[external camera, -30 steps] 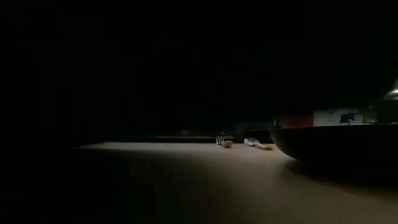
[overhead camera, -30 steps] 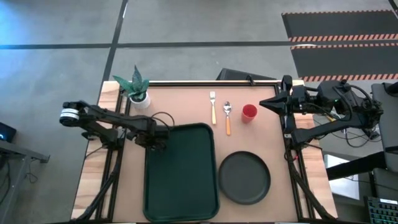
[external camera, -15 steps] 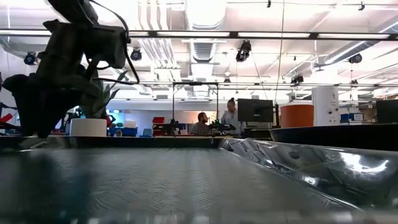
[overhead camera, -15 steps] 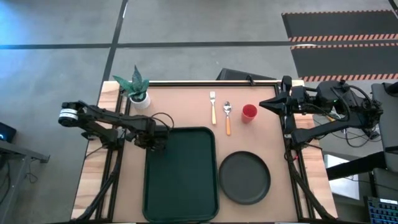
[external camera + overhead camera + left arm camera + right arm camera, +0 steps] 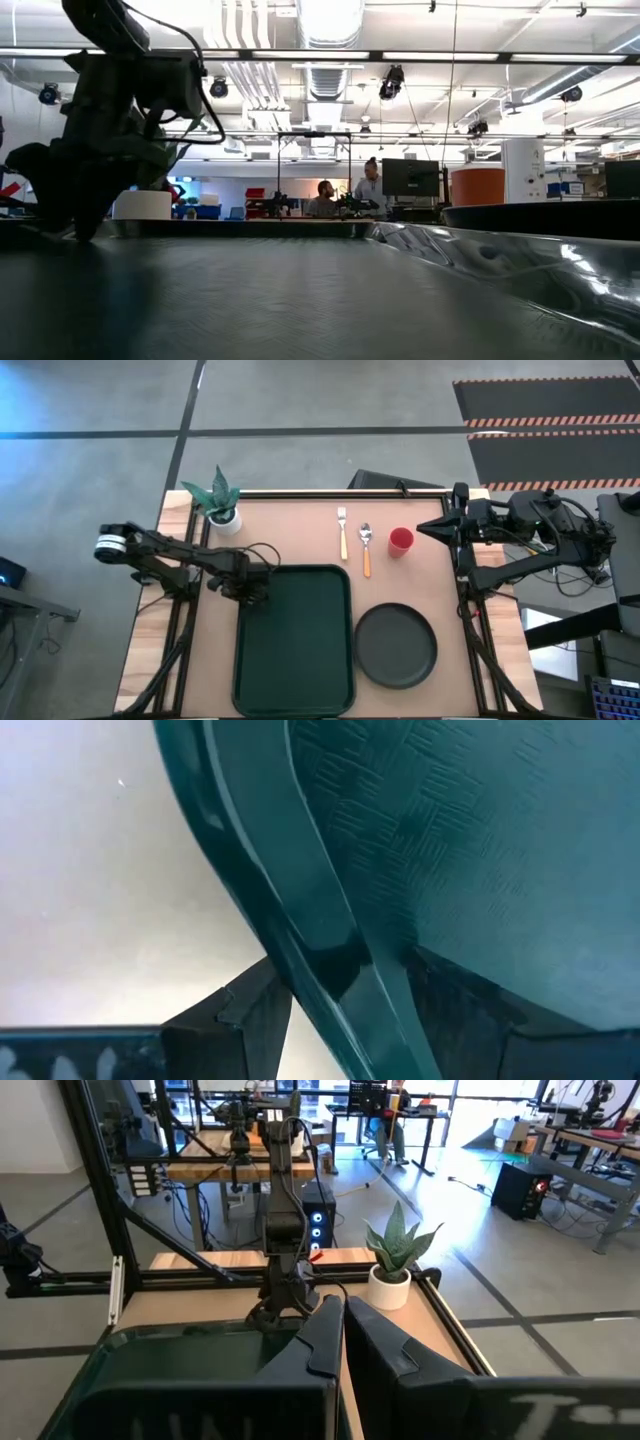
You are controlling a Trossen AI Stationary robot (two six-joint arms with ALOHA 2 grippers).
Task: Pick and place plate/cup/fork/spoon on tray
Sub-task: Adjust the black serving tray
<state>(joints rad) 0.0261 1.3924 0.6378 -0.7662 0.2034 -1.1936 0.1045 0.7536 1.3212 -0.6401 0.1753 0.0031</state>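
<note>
The dark green tray [image 5: 295, 650] lies at the table's near middle. My left gripper [image 5: 250, 588] is part open around its far left corner and also shows in the low view [image 5: 80, 215]. The dark plate [image 5: 396, 645] lies right of the tray. The fork [image 5: 343, 532], the spoon [image 5: 366, 548] and the red cup [image 5: 401, 540] lie at the far middle. My right gripper [image 5: 425, 527] waits shut and empty just right of the cup. My left gripper straddles the tray's raised rim [image 5: 330, 950] at the far left corner, one finger [image 5: 470, 1020] inside the tray and one [image 5: 235, 1020] outside. The fingers point down from above and lie across the rim. I cannot tell whether that corner is lifted off the table.
A white pot with a green plant [image 5: 220, 500] stands at the table's far left corner. Bare table lies between the tray's far rim and the utensils. In the low view, people sit at desks in the room beyond [image 5: 345, 200].
My left gripper has moved a little toward the table's near edge and right, still part open around the tray's corner. The tray has slid with it, a little nearer and closer to the plate. My right arm has kept still.
</note>
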